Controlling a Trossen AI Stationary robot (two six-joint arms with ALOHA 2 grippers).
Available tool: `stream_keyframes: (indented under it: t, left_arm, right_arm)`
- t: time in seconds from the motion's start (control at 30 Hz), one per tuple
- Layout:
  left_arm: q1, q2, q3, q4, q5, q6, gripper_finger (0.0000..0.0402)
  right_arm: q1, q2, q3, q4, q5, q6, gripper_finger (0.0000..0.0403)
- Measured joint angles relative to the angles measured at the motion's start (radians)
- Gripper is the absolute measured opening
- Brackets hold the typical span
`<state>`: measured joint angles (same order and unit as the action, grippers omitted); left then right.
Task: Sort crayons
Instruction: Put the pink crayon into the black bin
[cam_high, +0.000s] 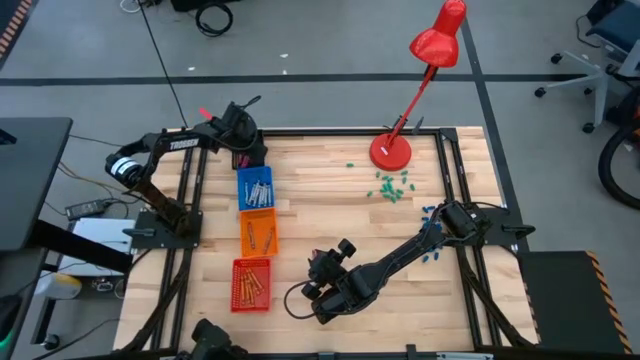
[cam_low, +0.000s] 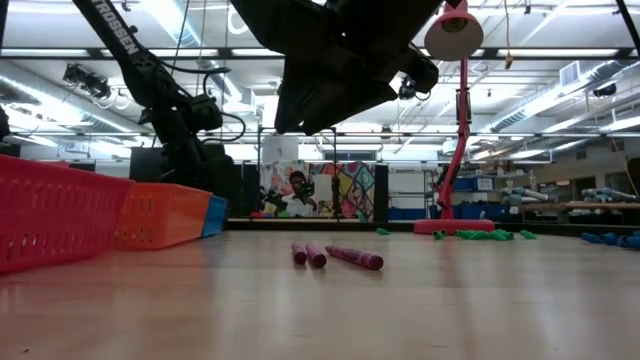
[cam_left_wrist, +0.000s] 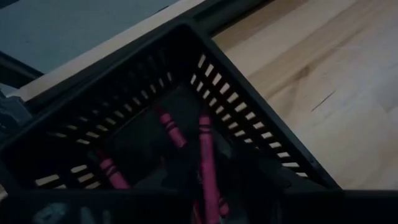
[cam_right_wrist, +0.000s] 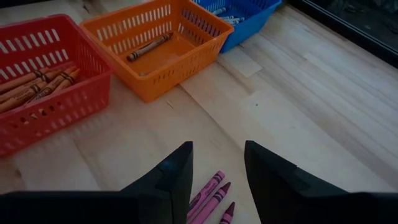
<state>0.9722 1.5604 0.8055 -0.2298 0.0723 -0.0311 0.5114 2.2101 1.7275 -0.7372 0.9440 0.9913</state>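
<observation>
At the upper left of the high view, the left gripper (cam_high: 243, 140) is hovering over a black basket (cam_left_wrist: 249, 118) at the far edge of the surface (cam_high: 330, 215). It is not gripping anything. Several magenta crayons (cam_left_wrist: 208, 155) are lying inside that basket.

Just below it in the frame, three more baskets are sitting in a column. The blue basket (cam_high: 254, 188) is holding grey-silver crayons (cam_high: 258, 190), the orange basket (cam_high: 258, 230) is holding a few crayons (cam_right_wrist: 148, 46), and the red basket (cam_high: 251, 284) is holding orange crayons (cam_right_wrist: 37, 84).

Right of the red basket, at lower centre, the right gripper (cam_right_wrist: 217, 168) is hanging above three loose magenta crayons (cam_right_wrist: 208, 196) lying side by side on the wood, its fingers (cam_right_wrist: 177, 171) spread apart and grasping nothing.

Toward the upper right, a red desk lamp (cam_high: 392, 152) is standing beside scattered green bits (cam_high: 390, 186).
</observation>
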Motion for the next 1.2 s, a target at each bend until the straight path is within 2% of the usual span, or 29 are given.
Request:
stream_keyframes:
  t: [0.23, 0.43, 0.6, 0.83, 1.2]
  left_arm:
    - [-0.009, -0.025, 0.0, -0.001, 0.0, 0.047, 0.0166]
    - [-0.074, -0.129, -0.001, -0.002, 0.001, 0.059, 0.0173]
    - [-0.206, -0.219, -0.02, 0.012, 0.003, 0.077, 0.0173]
    - [-0.436, -0.319, -0.123, 0.129, -0.002, 0.099, 0.0173]
    - [-0.644, -0.379, -0.163, 0.078, -0.026, 0.074, 0.0173]
  right_arm:
    - [0.0, 0.0, 0.0, -0.005, -0.024, 0.016, 0.0148]
    - [-0.019, 0.0, 0.0, -0.072, -0.13, 0.089, 0.0148]
    - [-0.034, 0.0, 0.0, -0.121, -0.238, 0.135, 0.0148]
    - [-0.074, 0.0, 0.0, -0.162, -0.485, 0.192, 0.0148]
    - [-0.103, 0.015, 0.0, -0.153, -0.646, 0.186, 0.0148]
